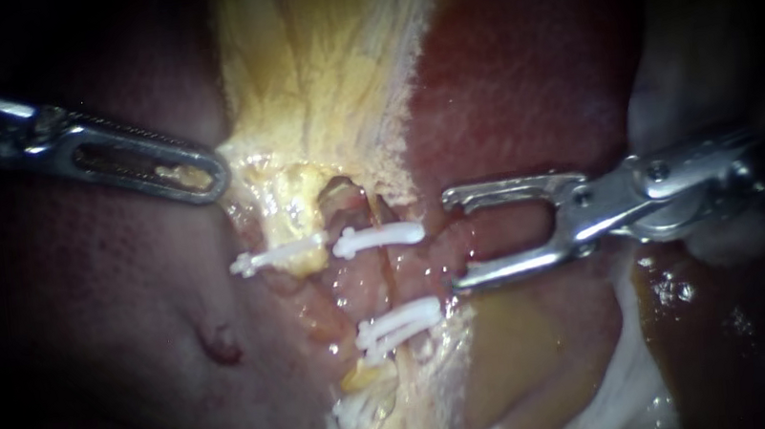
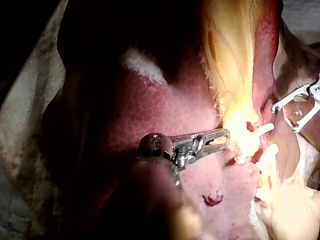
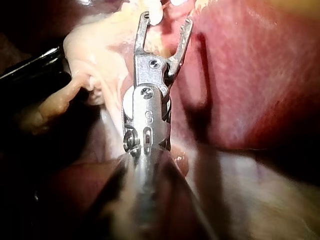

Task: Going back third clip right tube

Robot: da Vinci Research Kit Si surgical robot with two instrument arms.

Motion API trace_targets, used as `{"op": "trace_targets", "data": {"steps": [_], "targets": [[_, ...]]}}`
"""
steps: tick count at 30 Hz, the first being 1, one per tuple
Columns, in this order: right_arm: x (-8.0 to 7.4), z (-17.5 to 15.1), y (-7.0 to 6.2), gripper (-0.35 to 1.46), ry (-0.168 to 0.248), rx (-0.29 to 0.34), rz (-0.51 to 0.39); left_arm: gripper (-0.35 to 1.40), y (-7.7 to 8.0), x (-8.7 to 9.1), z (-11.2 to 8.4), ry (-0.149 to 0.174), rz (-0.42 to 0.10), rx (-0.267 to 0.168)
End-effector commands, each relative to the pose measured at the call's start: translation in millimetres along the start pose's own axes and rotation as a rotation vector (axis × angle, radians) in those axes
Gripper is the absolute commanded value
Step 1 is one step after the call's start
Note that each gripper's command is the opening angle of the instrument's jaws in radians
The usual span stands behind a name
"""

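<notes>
In the endoscope view my left instrument [image 1: 217,178] has its slotted steel pincer closed on the edge of the pale yellow fatty tissue [image 1: 320,87]. My right instrument [image 1: 453,241] has its pincer open and empty, just beside the thin pink right tube [image 1: 388,276], which carries white plastic clips [image 1: 400,323]. The left wrist view shows the same grip, over the dark red liver [image 2: 150,115]. The right wrist view shows the right pincer spread wide.

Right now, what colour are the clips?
White; the clips show best in the endoscope view.
</notes>
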Motion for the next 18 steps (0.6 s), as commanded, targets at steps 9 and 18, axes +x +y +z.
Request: {"op": "trace_targets", "data": {"steps": [9, 18], "targets": [[0.6, -2.0, -0.3, 0.5, 0.0, 0.003, -0.023, -0.35, -0.1, -0.2, 0.7, -0.002, -0.001, -0.003], [0.5, -2.2, -0.5, 0.5, 0.0, 0.002, -0.024, -0.35, -0.1, 0.1, 5.1, 0.01, 0.003, 0.016]]}}
